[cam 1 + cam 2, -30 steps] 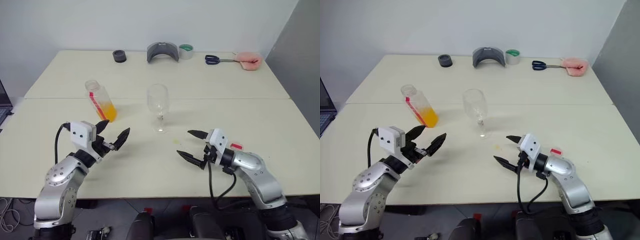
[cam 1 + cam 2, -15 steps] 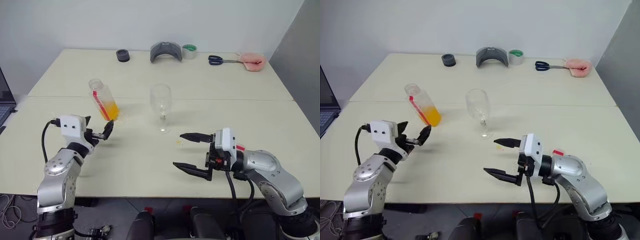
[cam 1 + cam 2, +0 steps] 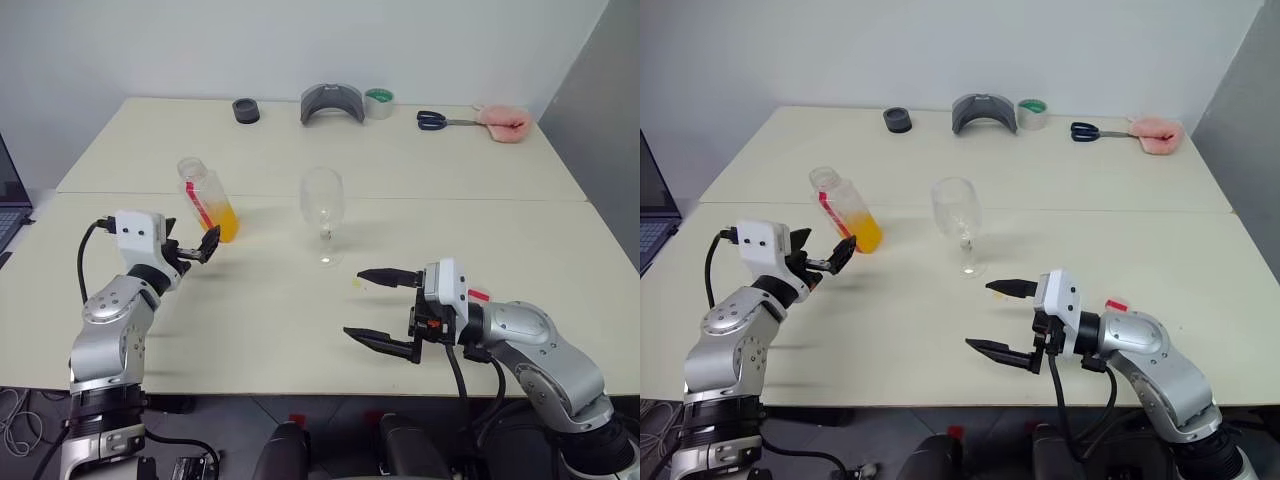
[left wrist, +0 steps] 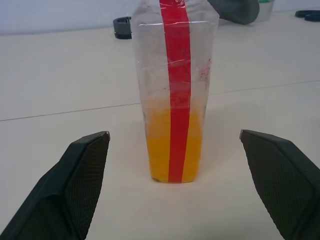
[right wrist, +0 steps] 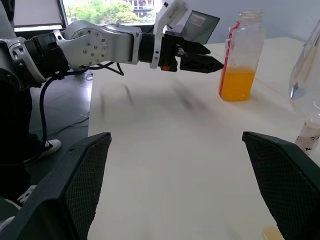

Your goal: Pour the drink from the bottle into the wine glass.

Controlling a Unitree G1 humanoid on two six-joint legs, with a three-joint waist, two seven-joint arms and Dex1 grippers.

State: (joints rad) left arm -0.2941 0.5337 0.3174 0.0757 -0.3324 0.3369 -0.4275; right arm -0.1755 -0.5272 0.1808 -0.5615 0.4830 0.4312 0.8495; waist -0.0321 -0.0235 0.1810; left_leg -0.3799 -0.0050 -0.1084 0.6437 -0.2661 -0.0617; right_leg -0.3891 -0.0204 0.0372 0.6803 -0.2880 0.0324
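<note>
Orange-yellow drink (image 4: 174,155) fills the lower part of the bottle (image 3: 207,200), which stands upright on the pale worktop (image 3: 300,300) with no cap on its neck and its red label strip facing my left gripper (image 3: 195,250). I have that gripper's jaws spread wide, level and pointing at the bottle, just short of it; in the left wrist view the bottle sits between the two fingers (image 4: 80,175) without touching either. To the right of the bottle, apart from it, the wine glass (image 3: 322,212) stands upright (it looks empty from here). My right gripper (image 3: 380,308) hangs nearer the worktop's front edge with its jaws wide apart as well, holding nothing. Along the far edge lie scissors (image 3: 436,121) and a roll of tape (image 3: 378,102).
</note>
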